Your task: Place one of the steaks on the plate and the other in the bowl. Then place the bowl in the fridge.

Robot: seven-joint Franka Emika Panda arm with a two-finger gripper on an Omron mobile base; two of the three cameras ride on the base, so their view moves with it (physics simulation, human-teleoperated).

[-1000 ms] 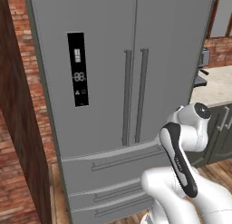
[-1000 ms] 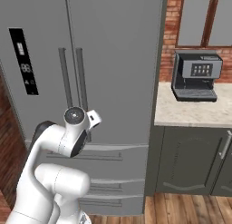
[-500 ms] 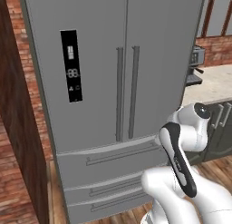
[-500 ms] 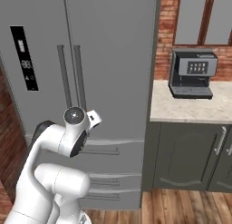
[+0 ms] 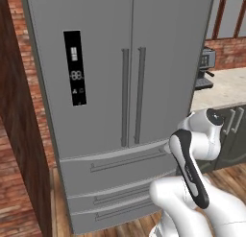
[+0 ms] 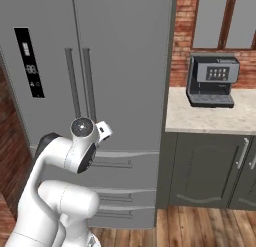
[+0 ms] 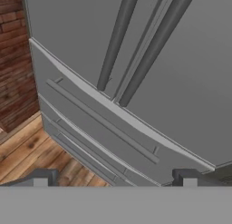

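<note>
The fridge (image 5: 105,63) stands shut right in front of me, tall and grey, with a black display panel (image 5: 75,68) on its left door and two long vertical handles (image 5: 126,97) at the middle seam. In the right base view the fridge (image 6: 120,46) takes up the left half. My arm is folded low before its drawers (image 5: 120,166). In the hand view my gripper (image 7: 113,177) is open with nothing between its fingertips (image 7: 41,176), aimed at the fridge (image 7: 186,91) where the doors meet the top drawer. The steaks, the plate and the bowl are out of view.
To the right of the fridge a pale stone counter (image 6: 210,118) carries a black coffee machine (image 6: 212,81) over dark grey cabinets (image 6: 210,171). A dark wood panel (image 5: 19,135) and brick wall flank the fridge's left side. Wooden floor (image 6: 200,226) lies below.
The whole picture has shifted slightly, so the base has crept back from the fridge. The arm keeps its folded pose and the gripper stays open.
</note>
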